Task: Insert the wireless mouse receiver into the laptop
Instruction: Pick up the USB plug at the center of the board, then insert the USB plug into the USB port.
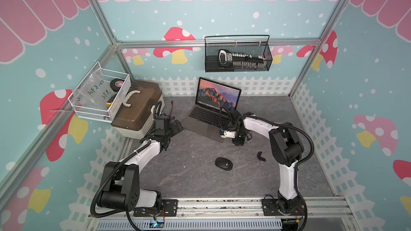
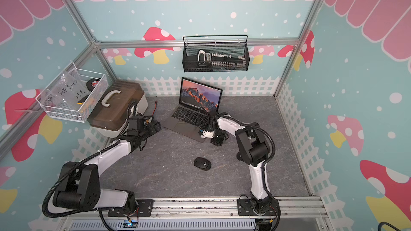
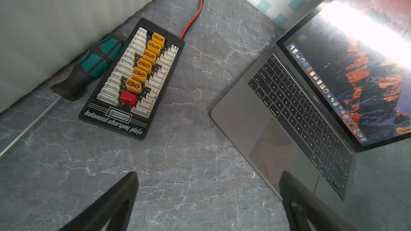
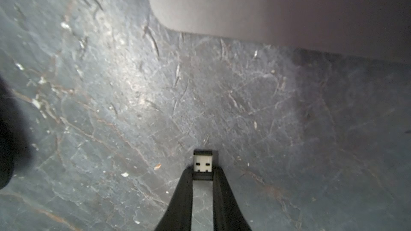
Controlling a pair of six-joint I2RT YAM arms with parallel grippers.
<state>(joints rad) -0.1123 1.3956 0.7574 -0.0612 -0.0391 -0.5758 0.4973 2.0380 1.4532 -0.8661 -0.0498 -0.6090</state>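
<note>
The laptop (image 1: 211, 116) (image 2: 191, 116) stands open at the back of the table, an orange mountain on its screen. In the right wrist view my right gripper (image 4: 202, 173) is shut on the wireless mouse receiver (image 4: 202, 163). It grips the dark stub end, and the metal plug points toward the laptop's rounded corner (image 4: 266, 7), a gap away. In both top views that gripper (image 1: 237, 140) (image 2: 216, 140) is at the laptop's front right corner. My left gripper (image 3: 209, 176) (image 1: 178, 126) hangs open and empty by the laptop's left side (image 3: 289, 130). The black wireless mouse (image 1: 223, 163) (image 2: 202, 163) lies in front.
A black curved shell piece (image 1: 260, 156) lies right of the mouse. A charging plate (image 3: 133, 78) and a green-handled screwdriver (image 3: 89, 67) lie beside the brown-lidded toolbox (image 1: 138, 107). A white wire basket (image 1: 100, 94) and a black mesh basket (image 1: 238, 54) hang on the walls.
</note>
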